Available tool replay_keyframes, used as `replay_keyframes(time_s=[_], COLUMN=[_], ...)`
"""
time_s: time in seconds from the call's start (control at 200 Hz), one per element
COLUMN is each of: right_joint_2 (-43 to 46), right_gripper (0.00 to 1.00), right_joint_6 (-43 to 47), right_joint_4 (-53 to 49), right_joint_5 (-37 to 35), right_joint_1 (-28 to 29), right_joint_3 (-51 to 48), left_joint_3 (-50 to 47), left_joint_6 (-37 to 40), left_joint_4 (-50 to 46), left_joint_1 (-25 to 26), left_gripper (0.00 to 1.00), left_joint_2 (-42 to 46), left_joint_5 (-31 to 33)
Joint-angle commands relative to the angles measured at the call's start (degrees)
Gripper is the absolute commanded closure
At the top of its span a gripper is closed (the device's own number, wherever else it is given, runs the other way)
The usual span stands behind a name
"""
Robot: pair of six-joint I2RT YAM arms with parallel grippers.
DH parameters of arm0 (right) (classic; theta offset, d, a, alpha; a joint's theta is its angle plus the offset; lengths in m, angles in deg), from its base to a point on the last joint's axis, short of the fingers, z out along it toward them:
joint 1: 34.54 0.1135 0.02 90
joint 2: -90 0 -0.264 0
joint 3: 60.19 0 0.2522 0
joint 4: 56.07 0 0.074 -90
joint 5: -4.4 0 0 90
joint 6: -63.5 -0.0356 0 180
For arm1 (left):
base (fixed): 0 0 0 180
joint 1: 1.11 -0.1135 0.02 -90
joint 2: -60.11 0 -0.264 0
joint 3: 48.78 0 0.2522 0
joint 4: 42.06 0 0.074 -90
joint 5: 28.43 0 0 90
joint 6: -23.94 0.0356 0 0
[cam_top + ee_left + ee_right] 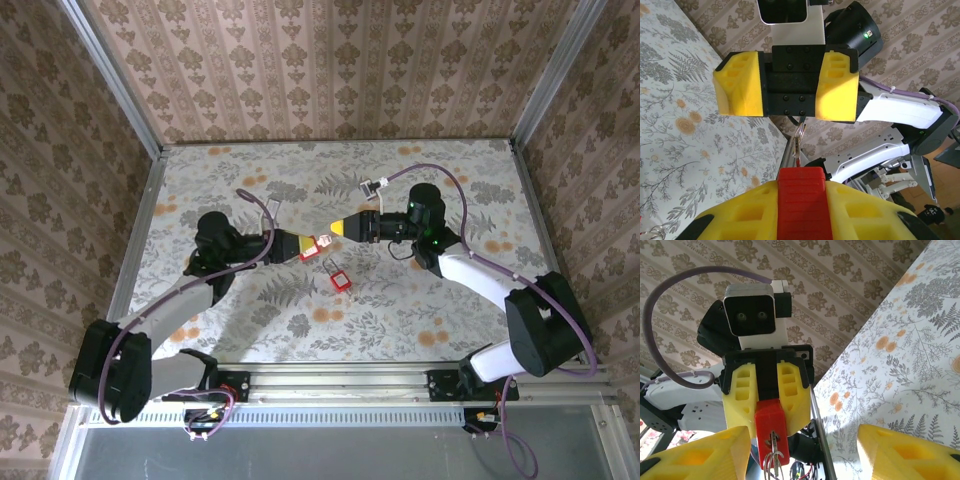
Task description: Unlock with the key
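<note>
My left gripper point(302, 243) is shut on a red padlock point(802, 200), held between its yellow fingers point(740, 215) with the keyhole end pointing at the right arm. A thin metal key point(799, 146) on a wire ring sticks out of that end; the right wrist view shows the key point(772, 449) seated in the padlock point(770, 427). My right gripper point(341, 230) faces the padlock with its jaws open. Its fingers point(700, 457) stand apart on either side of the key without touching it. Both grippers hover above the middle of the table.
A second red padlock point(340, 280) with a wire shackle lies on the flowered table just in front of the grippers. A small silver piece is fixed to the right arm, and another thin one point(268, 204) to the left arm. Patterned walls with metal rails point(140, 225) enclose the table.
</note>
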Motion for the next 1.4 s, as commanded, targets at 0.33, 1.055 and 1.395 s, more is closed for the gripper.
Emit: replay_keyframes(time_s=[0.33, 1.055, 1.395], right_joint_2=[1.0, 5.3, 5.7], right_gripper=[0.85, 0.78, 1.00], right_joint_6=[0.2, 1.6, 1.5], right_joint_4=[1.7, -2.6, -1.9], right_joint_5=[2.3, 5.2, 5.3], right_joint_1=[2.1, 2.3, 3.1], right_joint_3=[-1.0, -2.9, -3.9], left_joint_3=[3.5, 4.2, 4.6], left_joint_6=[2.8, 2.7, 2.6], left_joint_4=[0.1, 1.7, 2.1], left_joint_1=[2.6, 2.2, 2.3], left_gripper=[1.00, 1.00, 1.00], left_joint_2=[-0.6, -3.5, -4.0], left_joint_5=[-2.1, -4.0, -4.5])
